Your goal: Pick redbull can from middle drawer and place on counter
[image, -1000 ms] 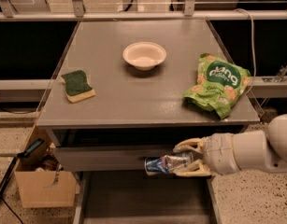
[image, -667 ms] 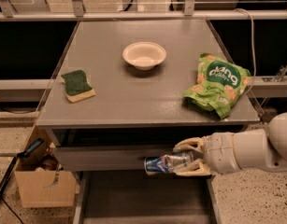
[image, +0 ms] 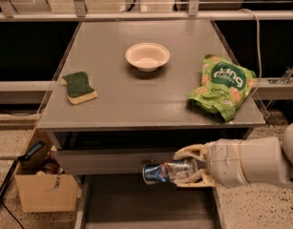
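My gripper (image: 184, 168) comes in from the right, below the counter's front edge. It is shut on the redbull can (image: 165, 171), a blue and silver can held lying sideways with its end pointing left. The can hangs above the open middle drawer (image: 146, 206), whose dark gray floor shows at the bottom. The counter (image: 141, 92) is the wide gray tabletop above, and the can is lower than its surface.
On the counter stand a white bowl (image: 147, 56), a green-topped sponge (image: 79, 87) at the left and a green snack bag (image: 222, 87) at the right. A closed drawer front (image: 108, 161) sits just under the counter. A cardboard box (image: 43, 190) stands on the floor at the left.
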Available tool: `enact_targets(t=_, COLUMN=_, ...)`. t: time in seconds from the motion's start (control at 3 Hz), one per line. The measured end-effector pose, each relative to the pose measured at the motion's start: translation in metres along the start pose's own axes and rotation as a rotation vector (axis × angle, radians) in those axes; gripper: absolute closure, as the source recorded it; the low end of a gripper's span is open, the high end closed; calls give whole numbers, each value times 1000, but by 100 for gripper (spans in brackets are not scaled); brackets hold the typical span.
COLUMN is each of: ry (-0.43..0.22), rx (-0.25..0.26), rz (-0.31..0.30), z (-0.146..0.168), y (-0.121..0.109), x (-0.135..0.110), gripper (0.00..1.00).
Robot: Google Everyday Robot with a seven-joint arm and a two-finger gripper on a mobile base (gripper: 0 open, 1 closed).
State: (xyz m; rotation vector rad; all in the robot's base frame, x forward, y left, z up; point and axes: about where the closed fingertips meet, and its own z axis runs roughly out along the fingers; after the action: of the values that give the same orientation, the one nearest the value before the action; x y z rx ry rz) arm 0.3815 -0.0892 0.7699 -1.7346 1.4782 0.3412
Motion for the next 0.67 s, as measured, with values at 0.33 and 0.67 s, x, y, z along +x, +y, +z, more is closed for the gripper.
enact_targets(t=0.33, ry=78, rx=9, rz=-46, z=-33, y=-26, x=-27, gripper=100)
enact_targets(t=0.67, ry=78, rx=9, rz=-46, z=-33, y=-26, x=-27, gripper=100)
